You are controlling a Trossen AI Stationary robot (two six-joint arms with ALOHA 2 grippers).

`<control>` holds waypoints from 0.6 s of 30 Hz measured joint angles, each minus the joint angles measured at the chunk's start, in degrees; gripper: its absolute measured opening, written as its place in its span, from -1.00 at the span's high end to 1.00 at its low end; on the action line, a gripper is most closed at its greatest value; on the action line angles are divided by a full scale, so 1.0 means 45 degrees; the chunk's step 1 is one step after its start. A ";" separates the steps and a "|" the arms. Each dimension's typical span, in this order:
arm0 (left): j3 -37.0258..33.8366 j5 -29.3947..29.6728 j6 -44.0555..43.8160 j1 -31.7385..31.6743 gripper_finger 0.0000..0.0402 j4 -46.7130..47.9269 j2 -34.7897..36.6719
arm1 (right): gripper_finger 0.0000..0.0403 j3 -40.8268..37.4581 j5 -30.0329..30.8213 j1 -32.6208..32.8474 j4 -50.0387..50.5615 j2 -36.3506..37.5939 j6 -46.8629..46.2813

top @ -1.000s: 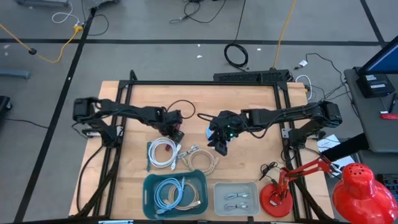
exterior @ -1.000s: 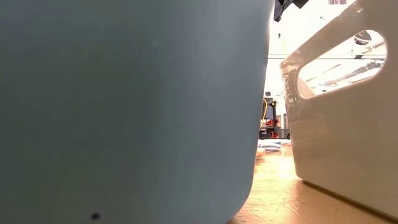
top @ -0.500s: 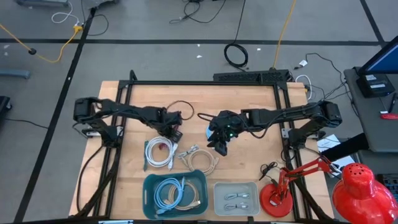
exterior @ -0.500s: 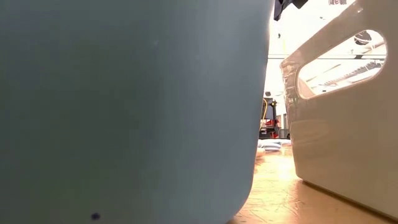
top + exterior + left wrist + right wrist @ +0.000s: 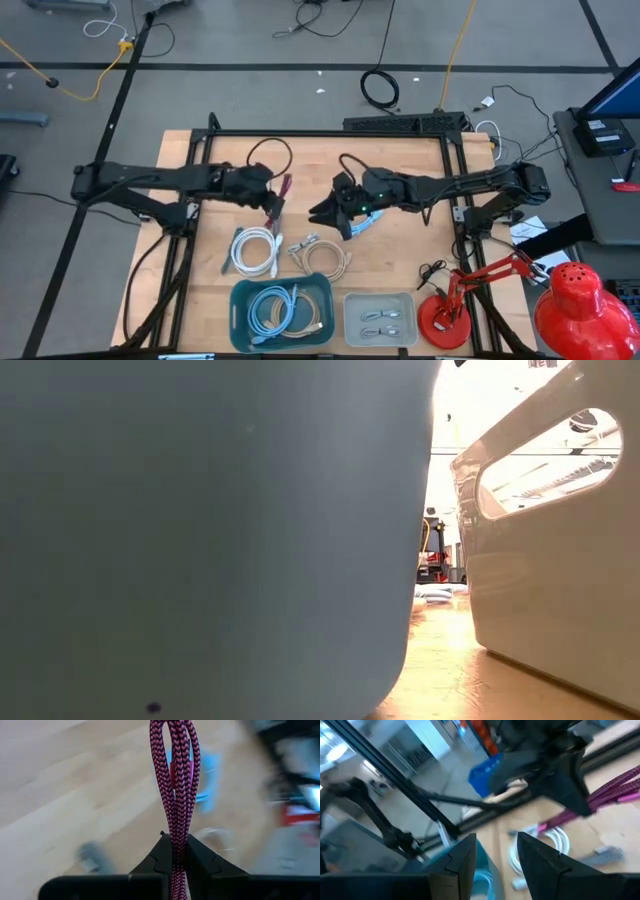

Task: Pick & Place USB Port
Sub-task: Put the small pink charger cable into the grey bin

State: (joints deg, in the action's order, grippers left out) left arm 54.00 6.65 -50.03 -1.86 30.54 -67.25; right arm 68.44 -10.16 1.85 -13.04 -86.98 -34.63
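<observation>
My left gripper (image 5: 272, 196) is raised over the table's middle left and is shut on a magenta braided cable (image 5: 175, 770), also visible in the right wrist view (image 5: 615, 785). My right gripper (image 5: 322, 210) hovers just to its right, fingers open (image 5: 496, 852) and pointing toward the left gripper. It touches nothing. A light blue item (image 5: 366, 222) lies under the right wrist. On the table nearer me lie a white coiled cable (image 5: 255, 250) and a beige coiled cable (image 5: 325, 258). My left gripper pinches the magenta cable's folded bundle (image 5: 176, 827) between its two fingers, several strands together. The looped end (image 5: 172, 735) sticks out beyond the fingertips. A further stretch of the cable (image 5: 555, 823) trails below the gripper toward the white coil.
A teal bin (image 5: 240, 300) with bluish cables and a grey tray (image 5: 350, 318) stand at the near edge; their walls (image 5: 200, 540) (image 5: 550, 580) fill the low view. A red lamp (image 5: 445, 315) stands near right. Black cable loops (image 5: 270, 155) lie toward the far side.
My left gripper has risen and drawn slightly toward the table's left and far edge, lifting the magenta cable off the table. My right gripper has risen and turned from pointing toward the near edge to pointing left. The white coil has shifted a little.
</observation>
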 joint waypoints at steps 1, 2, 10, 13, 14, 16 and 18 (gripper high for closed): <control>0.0000 0.0241 -0.0014 0.0340 0.88 -0.0530 0.0145 | 0.33 -0.0098 0.0015 0.0029 -0.0355 0.0000 -0.0177; 0.0000 0.0556 -0.0065 0.0666 0.88 -0.0951 0.0241 | 0.33 -0.0203 -0.0011 0.0033 -0.0654 -0.0004 -0.0408; 0.0029 0.2103 0.0115 0.2213 0.88 -0.3879 0.0053 | 0.33 -0.0757 0.0800 0.0318 -0.2918 -0.0239 -0.1837; 0.0015 0.2271 0.0203 0.2337 0.88 -0.4096 -0.0025 | 0.33 -0.0776 0.1463 0.0375 -0.3452 -0.0478 -0.2274; 0.0015 0.2303 0.0216 0.2329 0.88 -0.4203 -0.0021 | 0.33 -0.0805 0.1532 0.0379 -0.3427 -0.0544 -0.2390; 0.0015 0.2361 0.0250 0.2329 0.88 -0.4273 -0.0003 | 0.33 -0.0844 0.1553 0.0422 -0.3490 -0.0602 -0.2626; 0.0015 0.2376 0.0442 0.2328 0.88 -0.4559 -0.0023 | 0.33 -0.0820 0.1610 0.0436 -0.4082 -0.0713 -0.2832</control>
State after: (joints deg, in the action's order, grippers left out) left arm 54.06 17.34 -48.04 8.62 10.03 -67.35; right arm 64.75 -2.92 3.81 -31.41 -90.19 -47.37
